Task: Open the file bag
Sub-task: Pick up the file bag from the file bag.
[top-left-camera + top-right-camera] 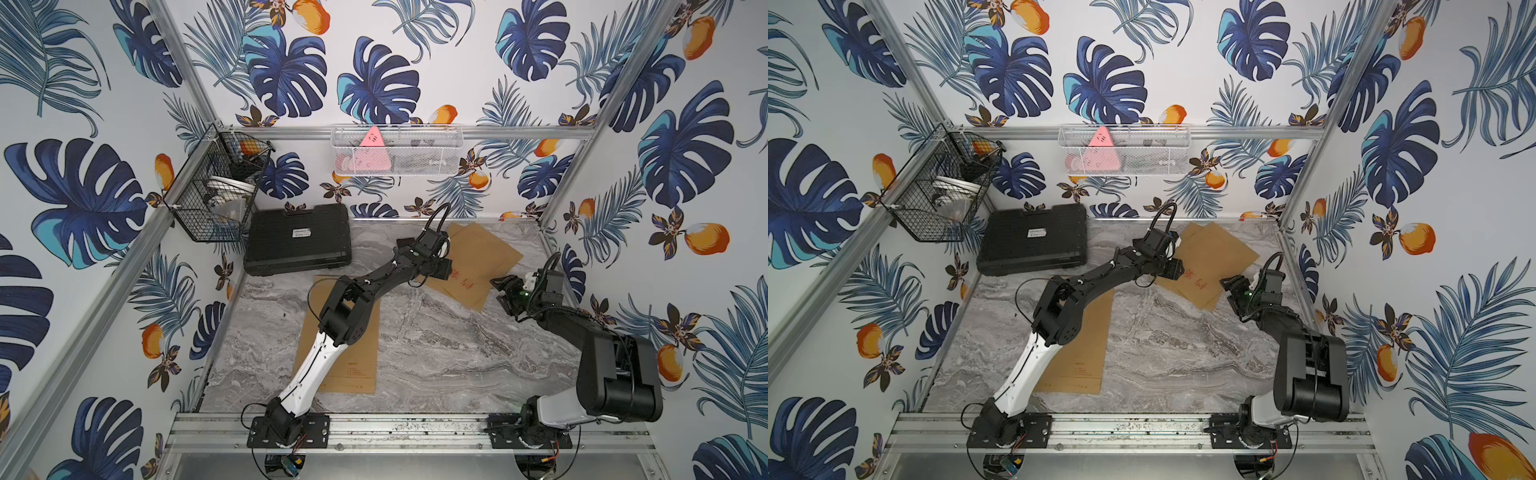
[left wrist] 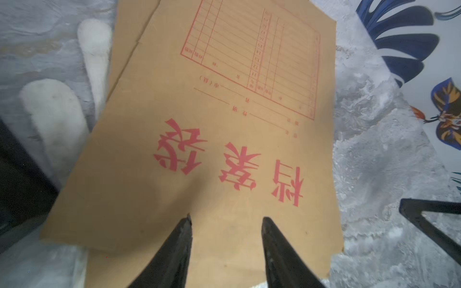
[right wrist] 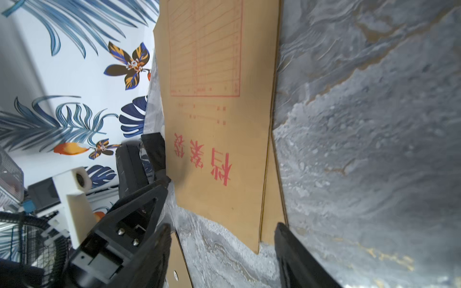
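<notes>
Brown kraft paper with red printed characters and a ruled red form: that is the file bag [image 1: 478, 262], lying flat at the far right of the grey marble-patterned table [image 1: 436, 353]. It rests partly on another brown sheet of the same kind.

We judge the step in hand to be taking hold of the bag's titled end so that it can be opened. To do this well, we would have one hand pin the bag and let the other catch only the top layer at the edge. The paper is thin and lies flush, so a finger has to slide under the rim rather than press down on it. We cannot see the flap or its fastening, so we would feel for the edge gently. We would also take care not to lift the sheet beneath.

The left hand [image 2: 225, 219] is over the bag's left side, just short of the big characters. Its fingers are set moderately apart with bare paper between them, gripping nothing. The right hand [image 3: 222, 225] is moving near the bag's near right corner. Its fingers are wider apart, and the corner lies between them unpinched.
</notes>
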`<action>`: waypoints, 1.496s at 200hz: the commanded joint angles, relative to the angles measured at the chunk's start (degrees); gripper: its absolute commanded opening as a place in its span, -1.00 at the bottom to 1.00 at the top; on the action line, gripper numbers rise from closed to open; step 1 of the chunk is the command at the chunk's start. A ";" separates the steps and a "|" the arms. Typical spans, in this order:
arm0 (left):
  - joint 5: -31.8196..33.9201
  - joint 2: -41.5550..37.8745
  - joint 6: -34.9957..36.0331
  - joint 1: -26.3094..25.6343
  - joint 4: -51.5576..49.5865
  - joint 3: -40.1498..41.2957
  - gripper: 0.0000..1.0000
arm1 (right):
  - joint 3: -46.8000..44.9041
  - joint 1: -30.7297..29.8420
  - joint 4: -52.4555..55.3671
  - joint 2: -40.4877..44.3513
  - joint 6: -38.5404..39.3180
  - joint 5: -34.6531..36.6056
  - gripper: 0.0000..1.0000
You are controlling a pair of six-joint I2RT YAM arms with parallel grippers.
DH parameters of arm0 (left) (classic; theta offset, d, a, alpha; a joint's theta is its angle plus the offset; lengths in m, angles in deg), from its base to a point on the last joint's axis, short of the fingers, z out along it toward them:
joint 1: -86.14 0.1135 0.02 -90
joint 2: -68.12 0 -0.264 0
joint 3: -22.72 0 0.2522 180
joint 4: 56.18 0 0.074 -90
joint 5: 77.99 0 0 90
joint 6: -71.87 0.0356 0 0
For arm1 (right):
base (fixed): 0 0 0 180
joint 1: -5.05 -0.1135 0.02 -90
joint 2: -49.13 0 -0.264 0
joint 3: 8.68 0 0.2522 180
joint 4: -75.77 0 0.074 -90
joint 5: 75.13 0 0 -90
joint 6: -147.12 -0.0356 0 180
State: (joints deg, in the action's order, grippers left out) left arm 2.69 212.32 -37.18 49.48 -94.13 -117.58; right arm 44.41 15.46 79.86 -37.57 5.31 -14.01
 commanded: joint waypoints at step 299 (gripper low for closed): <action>-1.93 9.78 6.22 -0.16 -8.51 -3.30 0.09 | 10.76 4.35 -23.67 -27.52 -11.20 -10.47 0.12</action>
State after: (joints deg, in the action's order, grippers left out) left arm 1.44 219.93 -31.50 49.39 -90.50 -121.69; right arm 55.25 19.83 56.80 -64.91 -3.81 -23.33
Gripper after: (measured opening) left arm 0.548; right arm 0.591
